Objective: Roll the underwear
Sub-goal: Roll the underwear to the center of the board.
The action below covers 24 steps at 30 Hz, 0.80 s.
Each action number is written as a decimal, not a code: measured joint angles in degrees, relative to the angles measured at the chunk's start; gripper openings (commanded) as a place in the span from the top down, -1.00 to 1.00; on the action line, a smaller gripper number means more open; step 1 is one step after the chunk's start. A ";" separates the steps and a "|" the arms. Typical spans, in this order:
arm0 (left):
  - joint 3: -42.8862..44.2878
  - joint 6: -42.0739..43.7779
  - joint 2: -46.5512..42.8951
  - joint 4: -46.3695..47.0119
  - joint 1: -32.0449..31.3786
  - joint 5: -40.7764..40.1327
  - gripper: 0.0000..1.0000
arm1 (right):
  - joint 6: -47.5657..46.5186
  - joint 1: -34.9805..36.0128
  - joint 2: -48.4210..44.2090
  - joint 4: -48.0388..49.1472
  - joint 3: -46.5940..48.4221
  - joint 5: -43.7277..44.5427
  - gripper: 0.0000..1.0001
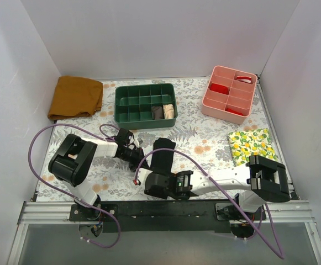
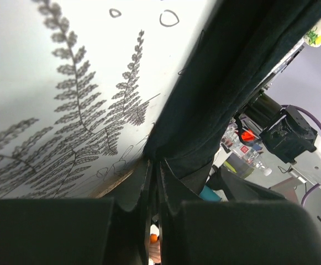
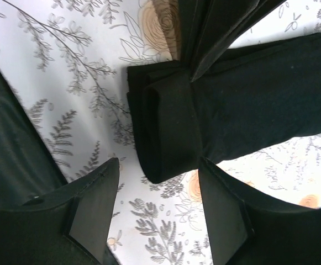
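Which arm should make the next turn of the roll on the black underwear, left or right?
Right, I'd say. The right gripper is open, its fingers either side of the rolled end of the underwear, placed to push it on. The left gripper is shut on the fabric's side edge.

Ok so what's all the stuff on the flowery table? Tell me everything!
underwear: one, black, middle of the table, near end rolled
folded cloth: one, mustard-brown, far left corner
lemon cloth: one, yellow lemon print, right side
green tray: one, dark green, far middle
rolled cloths: two, one dark, one cream, side by side in the green tray
pink tray: one, pink, far right
red things: a few, red, in the pink tray; too small to name
table: one, white with flowers, under everything
left gripper: one, black, pinching the underwear's edge
right gripper: one, black, open around the rolled end
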 measured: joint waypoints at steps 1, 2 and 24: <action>0.20 0.24 0.22 -0.17 0.00 0.20 1.00 | -0.48 0.07 0.39 0.04 0.00 0.57 -0.36; 0.39 0.48 0.46 -0.37 0.02 0.46 1.00 | -1.33 0.09 0.81 0.09 0.00 1.31 -0.36; 0.66 2.08 1.31 -0.42 0.46 1.90 1.00 | -6.01 0.61 6.49 6.67 -0.17 3.17 -0.32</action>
